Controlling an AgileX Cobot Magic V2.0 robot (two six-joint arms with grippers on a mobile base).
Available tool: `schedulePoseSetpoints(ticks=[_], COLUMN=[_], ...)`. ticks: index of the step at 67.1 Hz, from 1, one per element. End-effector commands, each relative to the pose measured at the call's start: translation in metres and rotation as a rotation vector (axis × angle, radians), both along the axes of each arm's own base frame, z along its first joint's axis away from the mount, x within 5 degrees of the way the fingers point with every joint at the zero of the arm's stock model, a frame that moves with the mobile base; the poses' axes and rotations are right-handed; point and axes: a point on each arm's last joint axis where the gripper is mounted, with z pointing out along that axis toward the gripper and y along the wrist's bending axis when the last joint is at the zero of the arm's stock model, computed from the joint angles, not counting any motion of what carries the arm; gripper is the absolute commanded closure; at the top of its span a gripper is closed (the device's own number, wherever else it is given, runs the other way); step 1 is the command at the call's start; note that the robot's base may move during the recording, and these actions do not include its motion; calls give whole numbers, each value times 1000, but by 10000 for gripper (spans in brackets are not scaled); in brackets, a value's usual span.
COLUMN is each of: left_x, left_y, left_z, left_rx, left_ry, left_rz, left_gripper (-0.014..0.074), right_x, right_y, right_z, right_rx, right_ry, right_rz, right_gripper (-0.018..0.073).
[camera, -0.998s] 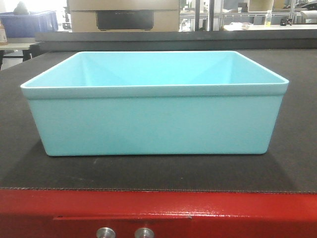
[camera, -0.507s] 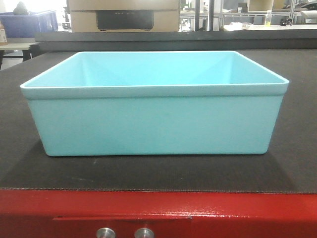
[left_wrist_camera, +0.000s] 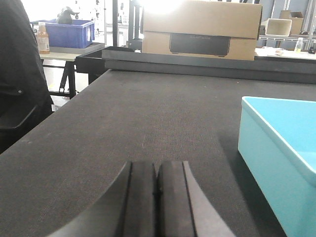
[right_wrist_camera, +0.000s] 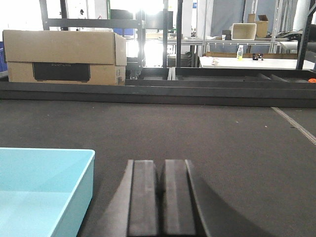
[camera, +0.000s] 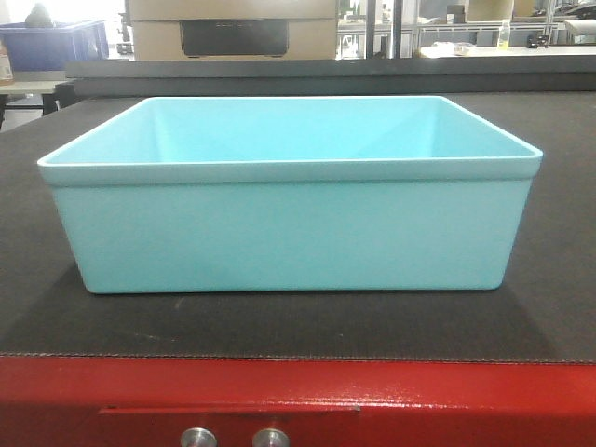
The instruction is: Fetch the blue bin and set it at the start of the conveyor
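The blue bin (camera: 289,233), a pale turquoise tub, stands upright and empty on the black conveyor belt (camera: 549,279), just behind the red front edge (camera: 419,400) with two silver bolts. Its left end shows in the left wrist view (left_wrist_camera: 276,153), its right end in the right wrist view (right_wrist_camera: 44,187). My left gripper (left_wrist_camera: 157,170) is shut and empty over the belt, left of the bin and apart from it. My right gripper (right_wrist_camera: 162,168) is shut and empty over the belt, right of the bin and apart from it.
A cardboard box (left_wrist_camera: 202,29) sits beyond the belt's far rail (left_wrist_camera: 197,64). A dark blue bin (left_wrist_camera: 66,33) stands on a table at the far left. A person in black (left_wrist_camera: 19,74) is at the left edge. Racks and tables lie behind.
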Motion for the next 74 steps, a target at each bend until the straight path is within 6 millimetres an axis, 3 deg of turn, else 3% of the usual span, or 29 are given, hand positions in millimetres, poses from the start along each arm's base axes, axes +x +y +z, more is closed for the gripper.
schedulePoseSetpoints(ticks=[1,10,20,31,74], left_x=[-1,-1,-1,-1,-1], left_y=[0,0,0,0,0], left_z=[4,4,4,4,4], left_rx=[-3,-3,-3,-3,-3], left_ry=[-34,-34,-34,-34,-34], left_rz=[-7,-7,-7,-7,-7], left_gripper=[707,707,707,707,707], right_x=[1,8,12,14,14], right_y=[0,2,1,1,-1], right_z=[-2,-32,-89,-139,-139], right_rx=[16,160,222,236,184], right_ry=[-15,50,154,260,266], right_rz=[-12,-20,-55,-68,-79], right_gripper=[721,721,721,721,721])
